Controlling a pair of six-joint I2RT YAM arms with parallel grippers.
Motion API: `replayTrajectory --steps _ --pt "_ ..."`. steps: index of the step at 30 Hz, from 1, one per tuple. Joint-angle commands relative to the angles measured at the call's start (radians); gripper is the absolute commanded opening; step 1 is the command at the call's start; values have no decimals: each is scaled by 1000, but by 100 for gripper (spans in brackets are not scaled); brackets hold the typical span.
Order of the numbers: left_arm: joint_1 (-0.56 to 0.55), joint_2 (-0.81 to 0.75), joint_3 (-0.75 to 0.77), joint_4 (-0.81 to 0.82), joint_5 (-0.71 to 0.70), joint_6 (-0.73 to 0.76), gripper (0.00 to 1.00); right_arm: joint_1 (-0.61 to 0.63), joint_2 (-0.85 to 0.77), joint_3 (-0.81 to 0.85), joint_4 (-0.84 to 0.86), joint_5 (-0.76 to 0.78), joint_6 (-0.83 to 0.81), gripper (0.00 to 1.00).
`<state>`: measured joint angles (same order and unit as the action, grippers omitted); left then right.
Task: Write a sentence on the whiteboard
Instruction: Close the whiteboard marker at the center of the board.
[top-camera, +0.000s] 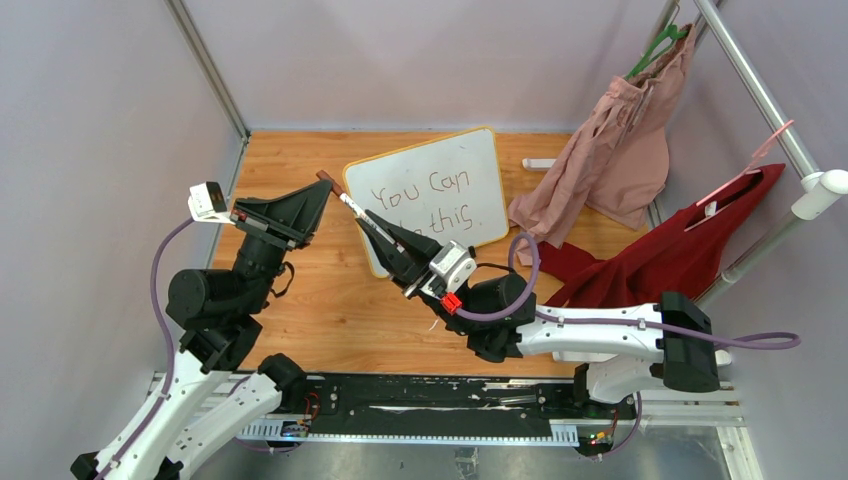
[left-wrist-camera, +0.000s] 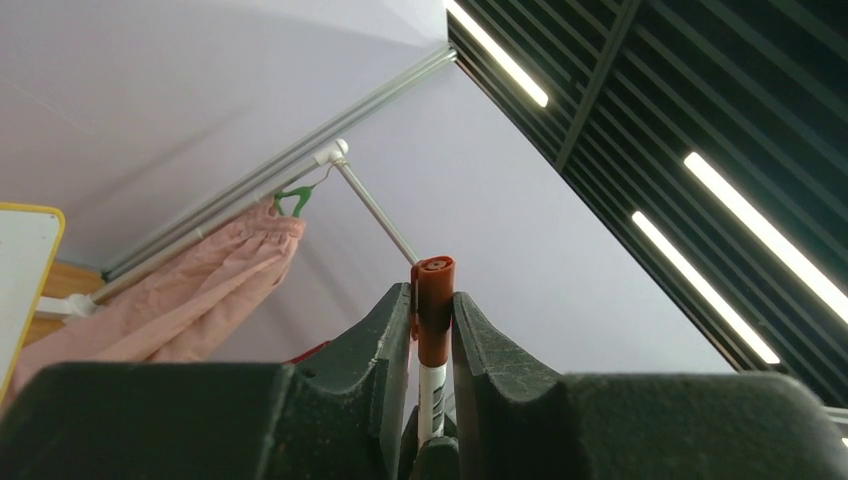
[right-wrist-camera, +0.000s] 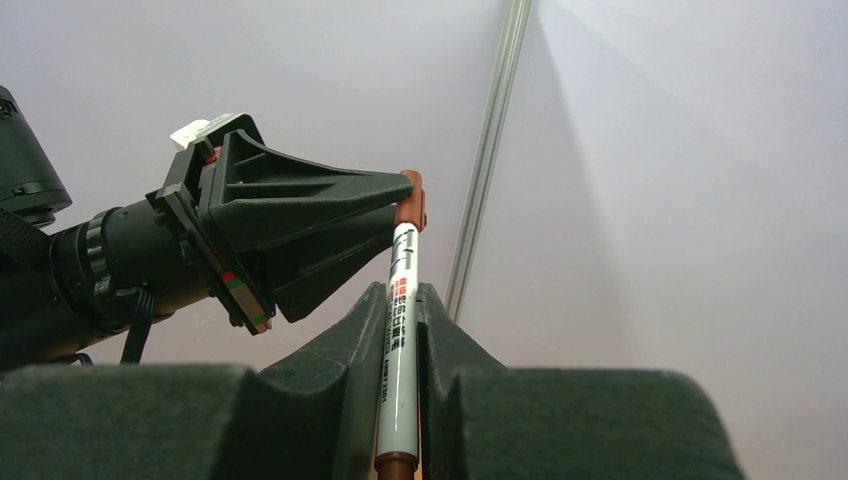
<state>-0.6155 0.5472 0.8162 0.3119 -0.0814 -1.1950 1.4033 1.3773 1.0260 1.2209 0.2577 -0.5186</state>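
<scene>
Two arms, based at 6 o'clock, reach toward the centre of the table (top-camera: 330, 300).

1. Right gripper (top-camera: 372, 222): comes in from 4 o'clock and points toward 10 o'clock. Its jaws are closed tight on the white barrel of the marker (right-wrist-camera: 400, 300), which sticks out past the fingertips.
2. Marker: held in the air above the table, tilted, with its capped end toward 10 o'clock. Printed label on the barrel, too small to read.
3. Cap (left-wrist-camera: 434, 290): reddish-brown, on the marker's far end.
4. Left gripper (top-camera: 322, 190): comes in from 8 o'clock and points toward 1 to 2 o'clock. Its jaws are nearly closed and pinch the cap between the two fingertips. The two grippers meet tip to tip on the one marker.
5. Whiteboard (top-camera: 470, 160): lies on the table just past centre, toward 12 o'clock. Yellow-orange frame, turned slightly anticlockwise. The right gripper covers its near left part.
6. Sentence (top-camera: 450, 183): dark handwriting on the whiteboard in two lines, "You Can" above "this". The start of the lower line is hidden behind the gripper.
7. Red garment (top-camera: 680, 250): at 3 o'clock, draped down onto the table.
8. Pink garment (top-camera: 620, 150): at 2 o'clock, hung on a green hanger (top-camera: 660, 45), with its hem beside the whiteboard's right edge.
</scene>
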Motion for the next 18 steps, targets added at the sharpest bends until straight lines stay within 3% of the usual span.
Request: replayTrajectory --steps 1,11,18 --pt "-6 -2 26 -20 32 22 28 10 -32 9 59 -13 3 0" --pt "-7 -7 24 -20 26 29 39 13 -40 0 57 -13 8 0" --pt "-6 -4 40 -20 6 54 73 20 -60 -17 49 -21 11 0"
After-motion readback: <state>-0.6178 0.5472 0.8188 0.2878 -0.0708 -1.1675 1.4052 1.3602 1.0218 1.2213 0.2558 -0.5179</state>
